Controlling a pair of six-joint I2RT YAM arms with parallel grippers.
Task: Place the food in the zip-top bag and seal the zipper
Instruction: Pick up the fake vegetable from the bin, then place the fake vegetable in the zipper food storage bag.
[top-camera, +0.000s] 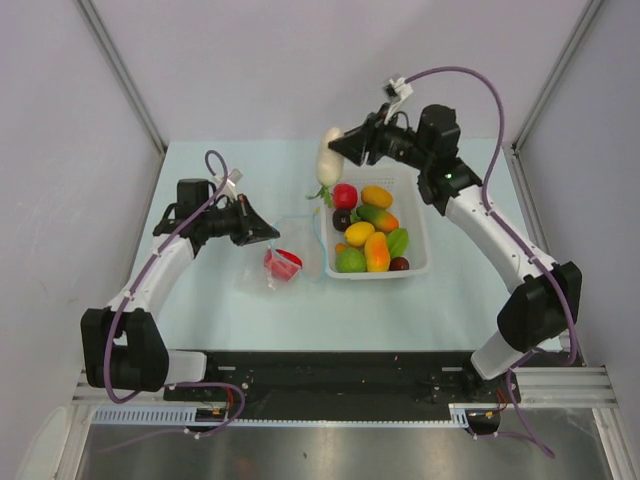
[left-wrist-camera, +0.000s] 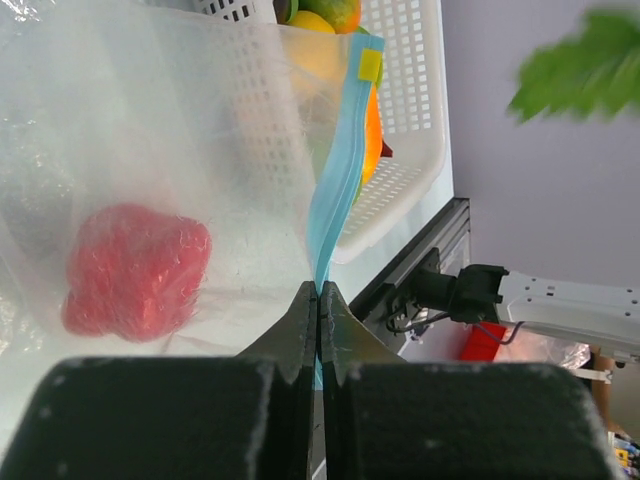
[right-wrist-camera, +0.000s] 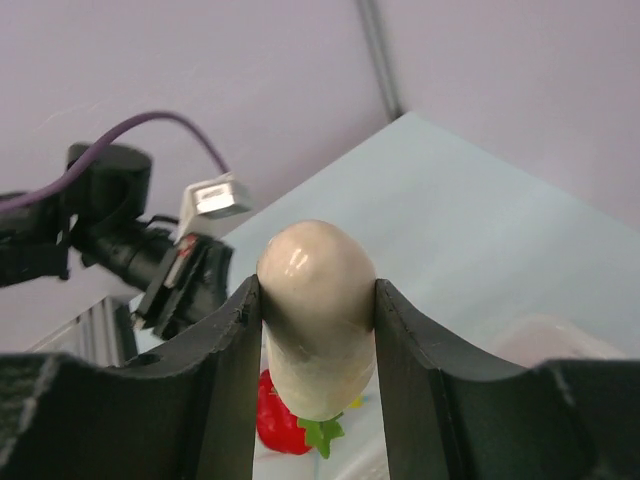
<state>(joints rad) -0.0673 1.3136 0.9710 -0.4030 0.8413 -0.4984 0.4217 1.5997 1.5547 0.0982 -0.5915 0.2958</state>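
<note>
White radish (right-wrist-camera: 318, 330) clamped in right end effector (right-wrist-camera: 318, 292) above basket (top-camera: 420, 240) rim; bag (left-wrist-camera: 180, 150) on worktop (top-camera: 200, 310), zipper (left-wrist-camera: 335, 190) pinched by clenched left end effector (left-wrist-camera: 320, 300) at 1 point: liable to snag on slack, narrow mouth.

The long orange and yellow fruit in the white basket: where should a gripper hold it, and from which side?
Probably from straight above, with the jaws closing across the narrow middle of the long orange and yellow fruit. It lies flat, its length running near to far, and the walls of the white basket shut off the sides. The neighbouring fruits lie close, so gaps are tight.
</note>
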